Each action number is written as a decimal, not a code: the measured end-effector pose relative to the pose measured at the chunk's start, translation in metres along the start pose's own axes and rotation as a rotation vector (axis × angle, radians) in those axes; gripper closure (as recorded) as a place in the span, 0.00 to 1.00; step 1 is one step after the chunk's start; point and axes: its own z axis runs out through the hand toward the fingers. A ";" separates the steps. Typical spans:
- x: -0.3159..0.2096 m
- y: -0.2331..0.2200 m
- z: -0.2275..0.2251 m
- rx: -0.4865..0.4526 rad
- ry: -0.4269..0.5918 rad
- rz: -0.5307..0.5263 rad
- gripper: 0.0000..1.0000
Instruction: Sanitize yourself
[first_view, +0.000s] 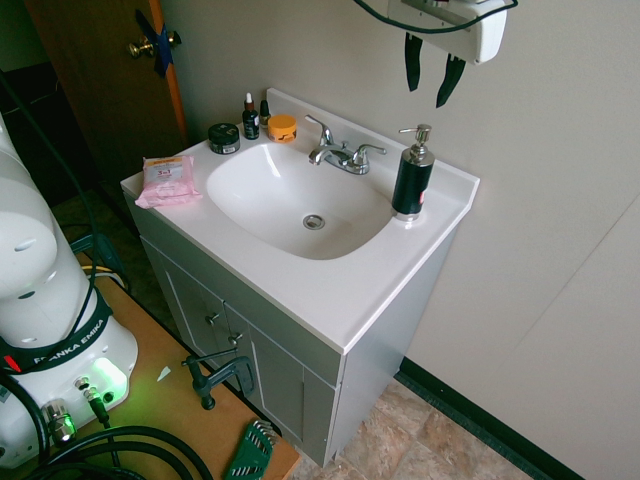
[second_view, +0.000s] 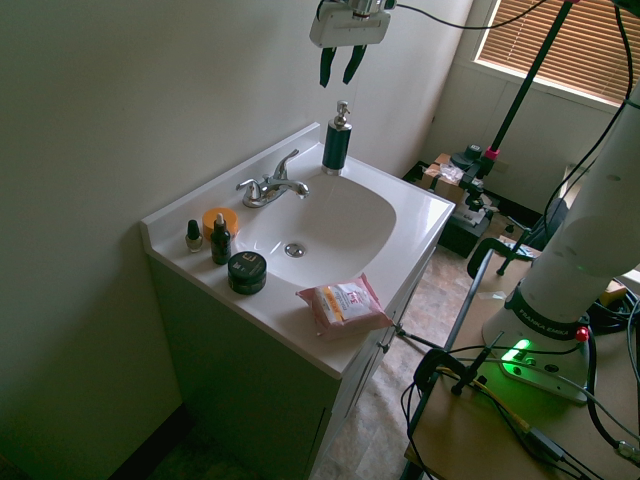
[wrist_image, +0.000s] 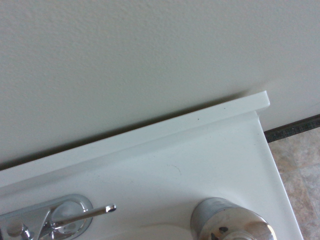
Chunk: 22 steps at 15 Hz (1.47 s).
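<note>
Hanging high above the back corner of the vanity top (first_view: 300, 290), gripper (second_view: 340, 68) with black fingers (first_view: 412, 62) spread apart and holding nothing, directly over the dark pump bottle (first_view: 412, 175) with its silver pump head (wrist_image: 232, 220). Looks like the approach step: lined up above the dispenser, not yet down on it. Next, probably a straight descent onto the pump head, pressing squarely so the tall bottle does not tip toward the basin (first_view: 290, 200), with some part of the arm placed under the nozzle to catch the liquid. Nozzle direction hard to judge from the wrist view, too blurred there. Readable writing: "FRANKA EMIKA" on the band around the arm base (first_view: 60, 345); pink wipes packet (first_view: 166, 181) near the front-left corner carrying print too small to read; labels on the small dropper bottle (first_view: 250, 119), the dark round tin (first_view: 223, 138) and the orange jar (first_view: 282, 127) to the left of the faucet (first_view: 340, 153) not legible.
</note>
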 end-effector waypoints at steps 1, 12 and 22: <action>0.002 0.001 0.002 -0.003 -0.001 0.002 1.00; 0.014 0.014 0.025 -0.035 -0.012 0.027 1.00; 0.003 0.031 0.030 -0.037 -0.025 0.035 1.00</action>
